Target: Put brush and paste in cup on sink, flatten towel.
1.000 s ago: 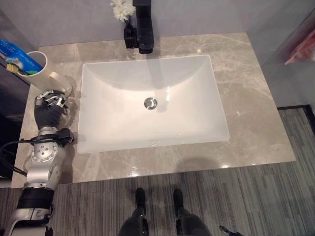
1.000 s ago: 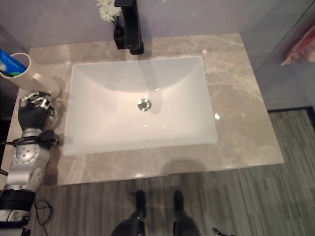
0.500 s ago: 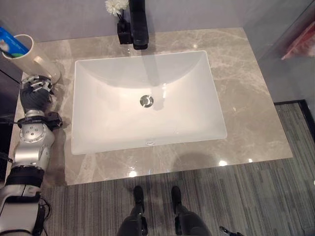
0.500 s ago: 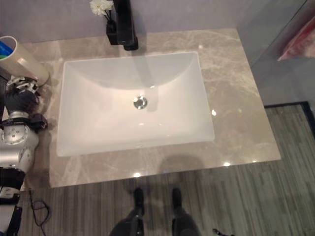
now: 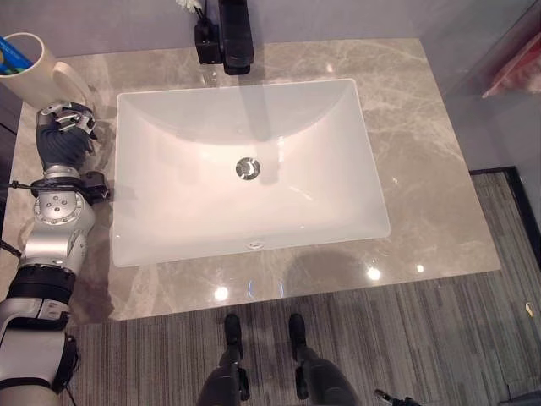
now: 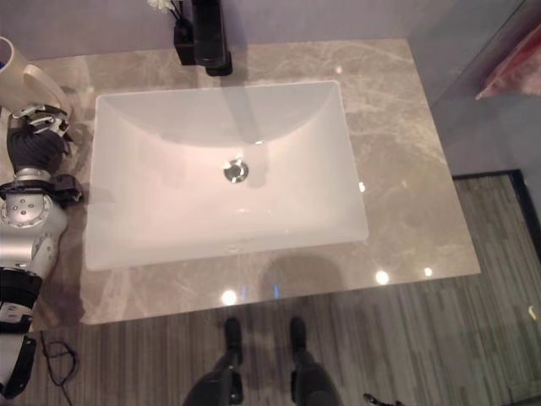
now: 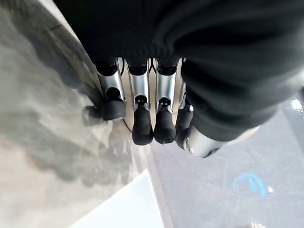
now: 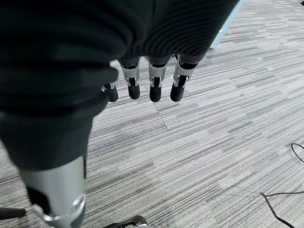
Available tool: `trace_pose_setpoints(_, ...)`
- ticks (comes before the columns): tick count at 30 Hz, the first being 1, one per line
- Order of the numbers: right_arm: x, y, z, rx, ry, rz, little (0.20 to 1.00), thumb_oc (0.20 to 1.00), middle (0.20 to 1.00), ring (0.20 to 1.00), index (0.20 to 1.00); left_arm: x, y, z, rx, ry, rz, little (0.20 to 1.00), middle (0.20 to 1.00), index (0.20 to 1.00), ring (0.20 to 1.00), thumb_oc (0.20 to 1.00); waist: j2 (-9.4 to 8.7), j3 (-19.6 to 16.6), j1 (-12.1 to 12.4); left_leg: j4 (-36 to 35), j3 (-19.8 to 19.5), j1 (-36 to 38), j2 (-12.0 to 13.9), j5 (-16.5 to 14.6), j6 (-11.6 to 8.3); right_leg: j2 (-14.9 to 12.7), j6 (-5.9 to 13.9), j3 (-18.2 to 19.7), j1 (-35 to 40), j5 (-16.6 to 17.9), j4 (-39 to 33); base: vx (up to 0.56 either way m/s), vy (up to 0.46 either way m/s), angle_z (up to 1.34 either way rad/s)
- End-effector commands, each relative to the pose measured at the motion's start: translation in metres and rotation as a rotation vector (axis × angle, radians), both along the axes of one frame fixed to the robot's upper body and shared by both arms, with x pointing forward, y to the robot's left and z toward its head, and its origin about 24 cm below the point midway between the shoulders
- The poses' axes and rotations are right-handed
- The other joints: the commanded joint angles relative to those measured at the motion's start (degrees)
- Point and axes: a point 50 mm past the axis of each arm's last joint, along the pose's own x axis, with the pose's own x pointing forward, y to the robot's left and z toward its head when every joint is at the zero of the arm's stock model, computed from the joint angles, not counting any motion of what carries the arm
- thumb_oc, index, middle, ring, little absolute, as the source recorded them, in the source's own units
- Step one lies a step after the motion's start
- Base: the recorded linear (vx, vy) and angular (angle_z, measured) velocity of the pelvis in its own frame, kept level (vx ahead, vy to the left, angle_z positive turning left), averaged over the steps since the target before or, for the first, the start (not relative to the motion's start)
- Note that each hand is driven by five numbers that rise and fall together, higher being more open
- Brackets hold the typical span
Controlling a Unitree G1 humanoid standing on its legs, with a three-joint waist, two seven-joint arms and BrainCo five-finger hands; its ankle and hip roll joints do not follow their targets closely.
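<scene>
Left eye view: cream cup (image 5: pixel 34 63) at upper left of the frame on the marble counter (image 5: pixel 423 152), blue paste (image 5: pixel 15 52) already standing in it; the brush can't be made out at this distance. Left hand (image 5: pixel 61 135) sits just below the cup, near it, contact unclear — fingers (image 7: pixel 142 126) loosely bent, holding nothing. Right hand (image 8: pixel 142 80) hangs relaxed over striped grey carpet (image 8: pixel 213 142), empty as well. No towel can be made out on the counter.

Handling guess: cup looks like glazed ceramic — rigid, smooth, probably slippery and chippable, so wrap the body rather than pinch the rim. Paste tube light, soft-walled. Towel would be limp; press and spread flat.

White rectangular basin (image 5: pixel 254 169), glossy, rounded corners, metal drain (image 5: pixel 247 167). Black boxy faucet (image 5: pixel 234 34) at upper centre, white flowers (image 6: pixel 162 5) beside it.
</scene>
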Motion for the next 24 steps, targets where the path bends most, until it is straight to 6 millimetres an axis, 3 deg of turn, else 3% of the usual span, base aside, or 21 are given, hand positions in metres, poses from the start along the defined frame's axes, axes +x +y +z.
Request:
trace_pose_setpoints(1,0.001,-0.008,0.003,-0.041,0.017,0.032,1.0,1.0,1.0,1.0,1.0,-0.004,-0.002,-0.02,-0.102,0.011,-0.02,0.2,0.2,0.2,0.2,0.2,-0.35,-1.9,-0.3,0.4,0.1,3.3,2.4,-3.4,-3.18,-3.7,3.76,1.7,-1.7,2.1,-0.1,0.06,0.029,-0.01)
trace_pose_setpoints(6,-0.015,-0.008,0.0,-0.007,0.062,0.025,1.0,1.0,1.0,1.0,1.0,-0.031,-0.011,-0.051,-0.148,0.022,-0.089,0.2,0.2,0.2,0.2,0.2,-1.4,-3.5,0.6,0.4,0.6,9.5,1.2,-6.5,-1.74,-4.5,3.85,1.8,4.1,1.2,0.0,0.09,0.083,-0.06)
trace_pose_setpoints(15,-0.027,-0.003,-0.003,0.033,0.117,0.043,1.0,1.0,1.0,1.0,1.0,-0.059,-0.022,-0.075,-0.156,0.056,-0.154,0.2,0.2,0.2,0.2,0.2,-1.57,-5.1,1.9,0.4,-0.5,15.2,-1.1,-8.6,0.58,-6.1,4.6,0.7,9.6,-0.1,1.6,0.03,0.12,0.05)
trace_pose_setpoints(21,-0.005,0.0,-0.001,0.042,0.049,0.077,1.0,1.0,1.0,1.0,1.0,-0.077,-0.028,-0.087,-0.129,0.112,-0.202,0.2,0.2,0.2,0.2,0.2,-1.35,-5.2,3.0,0.7,-1.5,17.8,-4.1,-9.3,3.41,-8.1,5.51,2.8,8.3,0.9,9.7,-0.02,0.214,0.03)
trace_pose_setpoints(24,0.008,0.002,0.0,0.046,0.004,0.092,1.0,1.0,1.0,1.0,1.0,-0.083,-0.027,-0.087,-0.107,0.122,-0.212,0.2,0.2,0.2,0.2,0.2,-0.67,-4.6,3.4,1.6,-1.9,17.9,-4.8,-9.4,4.24,-7.3,4.61,3.3,6.8,-0.4,13.5,-0.04,0.181,0.0)
